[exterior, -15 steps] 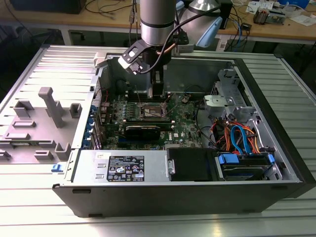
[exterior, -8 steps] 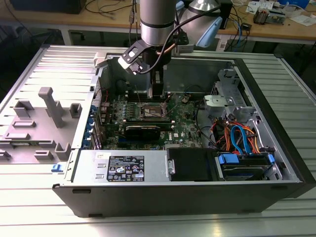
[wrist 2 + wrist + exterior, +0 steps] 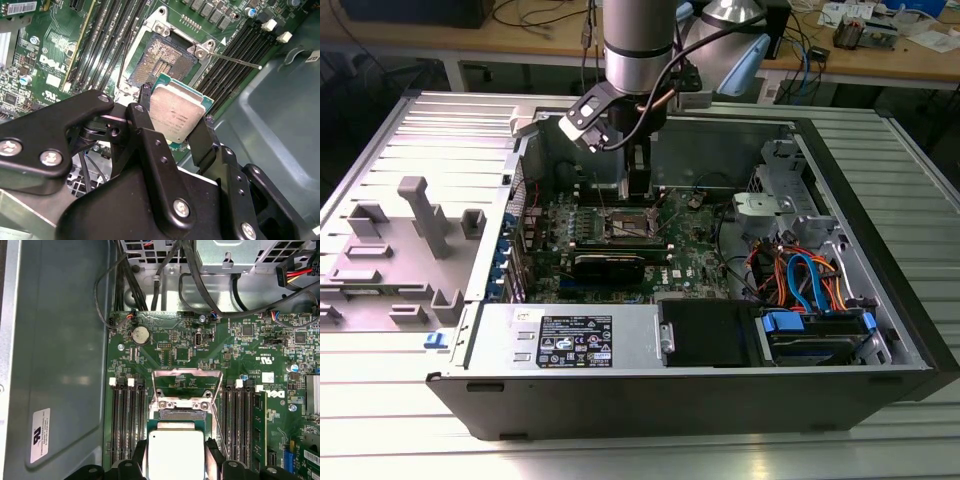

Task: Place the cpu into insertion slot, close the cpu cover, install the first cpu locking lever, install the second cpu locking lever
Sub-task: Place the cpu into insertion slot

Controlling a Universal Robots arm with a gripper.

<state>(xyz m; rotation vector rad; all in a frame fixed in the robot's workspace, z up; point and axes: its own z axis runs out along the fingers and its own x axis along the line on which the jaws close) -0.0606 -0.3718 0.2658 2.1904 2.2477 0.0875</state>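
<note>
My gripper (image 3: 175,122) is shut on the cpu (image 3: 177,112), a flat square chip with a dull silver top, its black fingers (image 3: 142,110) pressing two opposite edges. In the first wrist view the cpu (image 3: 176,452) hangs just above the motherboard. The insertion slot (image 3: 162,60) lies open beside and below the chip, its pin field bare. The cpu cover (image 3: 187,385) stands swung open as a thin metal frame. One thin locking lever (image 3: 235,59) sticks out sideways from the socket. In the exterior view the gripper (image 3: 637,190) hovers over the insertion slot (image 3: 628,225) inside the case.
Long black memory slots (image 3: 127,425) flank the socket, one holding a green stick (image 3: 258,425). Black cables (image 3: 150,280) run along the board's edge near the grey case wall (image 3: 60,365). Orange and blue drive cables (image 3: 800,280) fill the exterior view's right. A grey fixture (image 3: 410,230) sits outside.
</note>
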